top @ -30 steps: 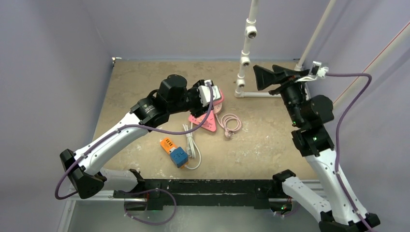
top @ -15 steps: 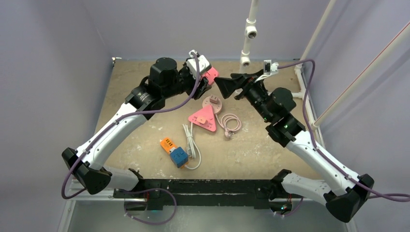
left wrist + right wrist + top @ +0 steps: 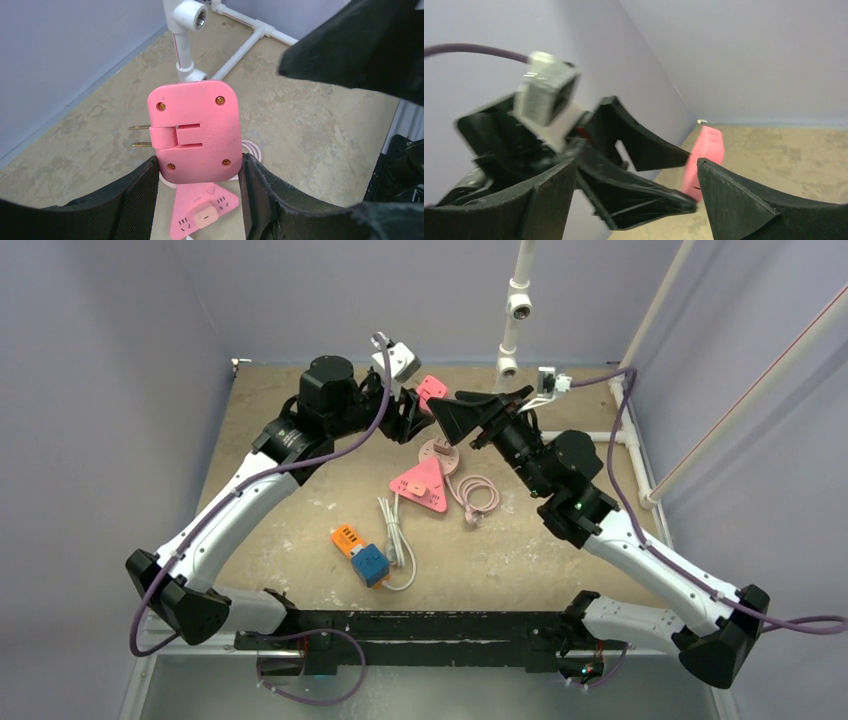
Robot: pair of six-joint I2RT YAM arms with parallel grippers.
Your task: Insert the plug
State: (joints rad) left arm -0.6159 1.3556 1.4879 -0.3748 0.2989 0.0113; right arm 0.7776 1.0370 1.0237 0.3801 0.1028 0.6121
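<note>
Aloft, the pink plug (image 3: pixel 195 125) is held clamped between the fingers of the left gripper (image 3: pixel 199 161), with the right gripper (image 3: pixel 634 167) spread wide just to its right.
On the left, the plug is gripped by its side edges above the far part of the table (image 3: pixel 280 440), its two metal prongs (image 3: pixel 140 135) left bare and turned sideways. To its right, the right gripper's jaws are set well apart with nothing held, and the plug is seen just beyond their tips. Below, an orange-and-blue adapter (image 3: pixel 360 552), a white cord (image 3: pixel 397 540), a pink triangular power strip (image 3: pixel 420 483) and a coiled pink cable (image 3: pixel 476 495) are laid out in that order. A white pipe frame (image 3: pixel 510 310) is stood at the far edge.
</note>
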